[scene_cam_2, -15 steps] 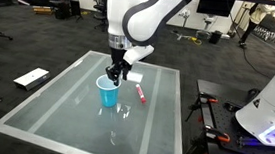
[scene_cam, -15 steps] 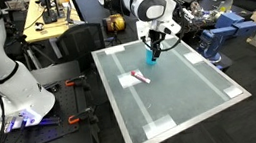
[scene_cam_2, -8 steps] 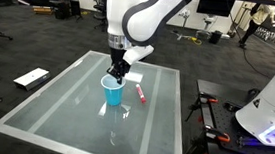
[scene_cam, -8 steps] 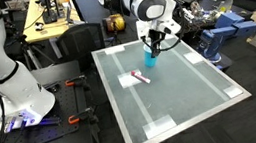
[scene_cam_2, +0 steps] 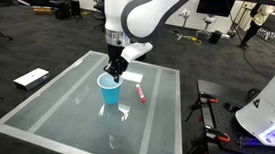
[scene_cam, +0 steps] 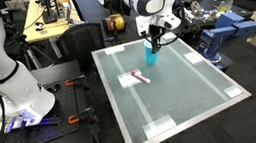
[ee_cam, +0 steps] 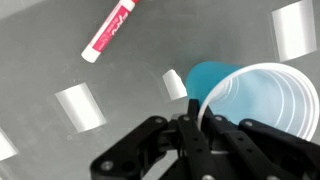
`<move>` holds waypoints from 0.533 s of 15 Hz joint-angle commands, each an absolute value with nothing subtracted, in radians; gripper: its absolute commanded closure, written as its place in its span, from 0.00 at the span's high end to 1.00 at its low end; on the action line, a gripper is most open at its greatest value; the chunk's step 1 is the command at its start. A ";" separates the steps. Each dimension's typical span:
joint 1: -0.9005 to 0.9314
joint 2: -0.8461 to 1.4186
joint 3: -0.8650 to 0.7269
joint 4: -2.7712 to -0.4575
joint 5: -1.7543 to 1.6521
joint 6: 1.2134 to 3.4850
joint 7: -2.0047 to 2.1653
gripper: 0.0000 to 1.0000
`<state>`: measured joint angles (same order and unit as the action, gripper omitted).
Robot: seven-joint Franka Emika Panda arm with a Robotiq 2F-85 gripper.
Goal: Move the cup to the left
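Note:
The light-blue cup (scene_cam: 150, 53) (scene_cam_2: 109, 93) stands upright near the far edge of the grey table (scene_cam: 189, 108) (scene_cam_2: 49, 114). My gripper (scene_cam: 152, 43) (scene_cam_2: 116, 75) comes down from above and is shut on the cup's rim. In the wrist view one finger is inside the cup (ee_cam: 255, 100) and one outside, pinching its near wall at the gripper (ee_cam: 196, 118). Whether the cup's base touches the table I cannot tell.
A small white-and-pink marker-like object (scene_cam: 141, 77) (scene_cam_2: 138, 92) (ee_cam: 108, 31) lies flat on the table close to the cup. White tape patches (ee_cam: 80, 106) mark the table top. A white robot base (scene_cam: 9, 88) and lab furniture surround the table.
The jaws have closed onto the cup's rim. The cup has shifted only slightly, and the marker-like object has not moved.

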<state>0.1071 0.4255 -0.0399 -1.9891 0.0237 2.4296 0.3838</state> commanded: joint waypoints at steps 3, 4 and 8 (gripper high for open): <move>0.143 0.346 -0.026 -1.963 0.010 2.403 0.400 0.01; 0.148 0.343 -0.022 -1.949 0.008 2.396 0.398 0.01; 0.142 0.354 -0.007 -1.939 0.021 2.413 0.385 0.05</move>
